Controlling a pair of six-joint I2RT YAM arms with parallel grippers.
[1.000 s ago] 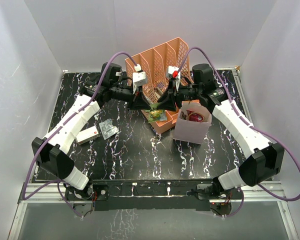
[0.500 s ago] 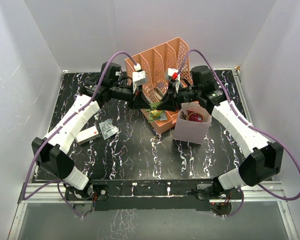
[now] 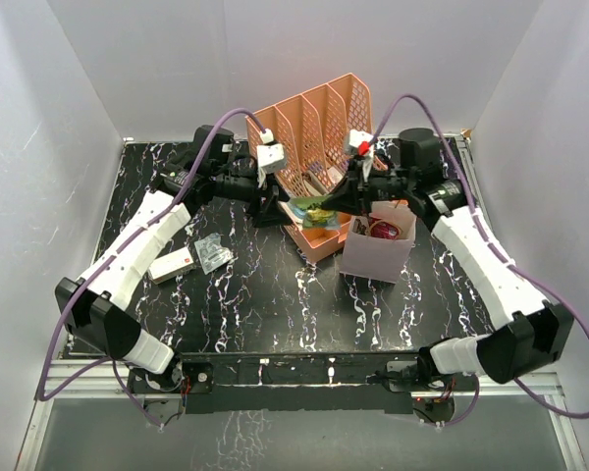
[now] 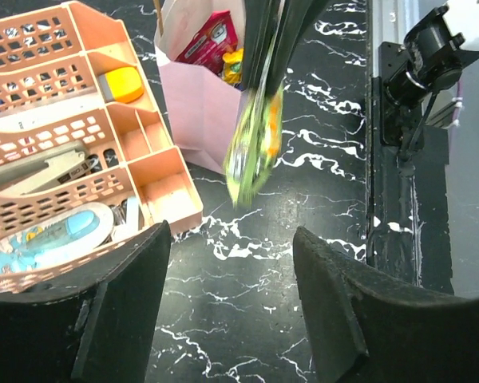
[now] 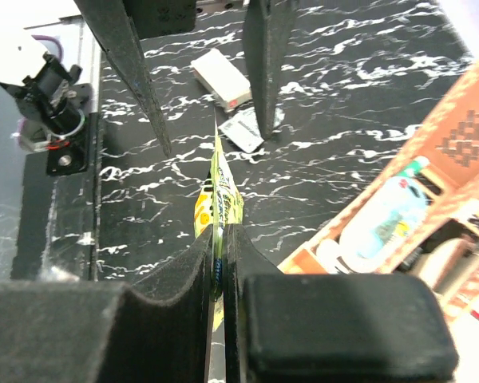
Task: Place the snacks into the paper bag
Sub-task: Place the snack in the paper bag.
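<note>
A green-yellow snack packet [image 3: 312,209] hangs above the organiser's front tray, pinched by my right gripper [image 3: 334,204], which is shut on its edge [image 5: 219,199]. My left gripper [image 4: 231,239] is open and holds nothing; it hangs just left of the packet [image 4: 255,144]. The pale mauve paper bag [image 3: 373,253] stands upright to the right of the packet, with a red packet [image 4: 211,36] and other snacks inside. Further left on the table lie a clear-wrapped snack [image 3: 213,254] and a white bar with red print [image 3: 172,263].
The peach mesh file organiser [image 3: 319,123] stands behind the grippers, its low front tray touching the bag's left side; it holds a stapler-like tool and a blue-white tool [image 4: 60,231]. White walls close in the table on three sides.
My left gripper has opened, let go of the green-yellow packet and stayed beside it. The right gripper has shut on the packet and lifted it slightly.
</note>
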